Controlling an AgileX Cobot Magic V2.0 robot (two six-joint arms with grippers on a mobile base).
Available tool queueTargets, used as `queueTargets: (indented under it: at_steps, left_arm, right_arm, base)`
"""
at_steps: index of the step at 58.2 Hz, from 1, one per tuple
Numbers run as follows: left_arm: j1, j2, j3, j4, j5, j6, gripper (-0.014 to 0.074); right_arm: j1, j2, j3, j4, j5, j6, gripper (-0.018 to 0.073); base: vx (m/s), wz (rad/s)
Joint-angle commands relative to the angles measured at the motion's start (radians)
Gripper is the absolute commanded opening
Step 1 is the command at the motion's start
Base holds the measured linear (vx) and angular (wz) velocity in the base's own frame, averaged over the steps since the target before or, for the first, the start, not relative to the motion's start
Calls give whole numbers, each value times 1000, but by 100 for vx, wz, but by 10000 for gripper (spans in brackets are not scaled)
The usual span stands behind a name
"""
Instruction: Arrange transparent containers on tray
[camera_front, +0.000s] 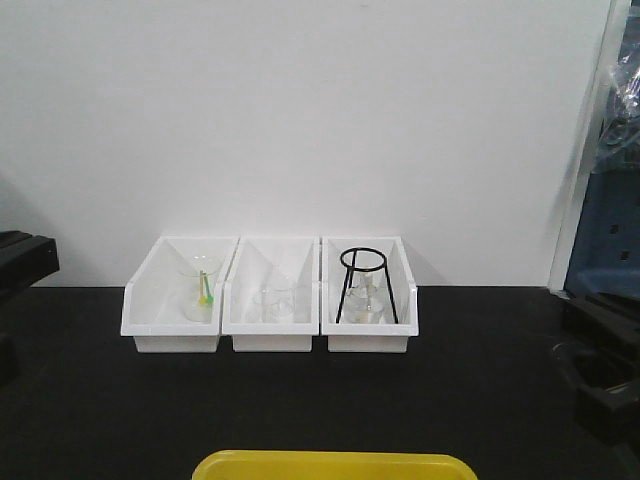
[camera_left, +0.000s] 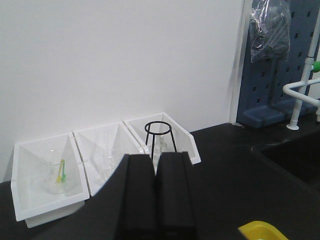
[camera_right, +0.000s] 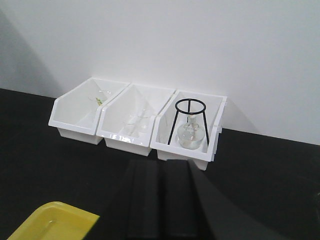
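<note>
Three white plastic bins sit side by side against the wall on the black table (camera_front: 480, 400). Landmark: middle white bin (camera_front: 272, 310). It holds a clear glass beaker (camera_front: 275, 303); thin clear glass test tubes (camera_right: 145, 117) seem to lean behind it, too faint to count. Left of it, the left white bin (camera_front: 175, 305) has a glass beaker with green and yellow sticks (camera_front: 201, 290). Right of it, the right white bin (camera_front: 368, 310) has a black wire tripod stand (camera_front: 365, 285) over a round glass flask (camera_right: 190, 137). Bright yellow plastic tray (camera_front: 333, 466) lies well in front of the middle bin, at the near table edge. My left claw (camera_left: 156, 192) is clenched, fingers touching, nothing between them. My right claw (camera_right: 162, 200) likewise clenched, empty. Both hang in front of the bins, well apart from them.
</note>
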Motion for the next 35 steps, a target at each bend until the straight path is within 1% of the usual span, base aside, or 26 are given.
queueTargets:
  at_steps: [1, 4, 11, 15, 17, 21, 24, 33, 35]
  left_arm:
    - [-2, -3, -27, 44, -58, -3, -8]
    - [-2, -6, -26, 87, -34, -1, -8]
    - [-1, -85, 47, 89, -3, 3, -8]
    - [17, -160, 116, 76, -8, 47, -8]
    - [32, -203, 153, 57, -4, 90, -8]
    - [88, -303, 237, -17, 10, 182, -8]
    - [136, -380, 297, -67, 16, 228, -8]
    - [309, -600, 474, -143, 12, 304, -8]
    - [343, -637, 506, -172, 8, 315, -8]
  right_arm:
    - [-6, -9, -28, -18, -75, -4, 5]
    - [-6, -9, -28, -18, -75, -4, 5]
    - [-6, -9, -28, -18, -75, -4, 5]
    - [-6, -9, -28, -18, -75, -4, 5]
    - [-6, -9, -28, -18, -75, -4, 5]
    - [-6, -9, -28, -18, -75, -4, 5]
    - [-6, -9, -28, -18, -75, -4, 5]
    - [-6, -9, -28, -18, -75, -4, 5]
    - [-6, -9, -28, -18, -75, -4, 5]
  base:
    - [0, 0]
    - [0, 0]
    - [0, 0]
    - [0, 0]
    - [0, 0]
    - [0, 0]
    - [0, 0]
    - [0, 0]
    - [0, 0]
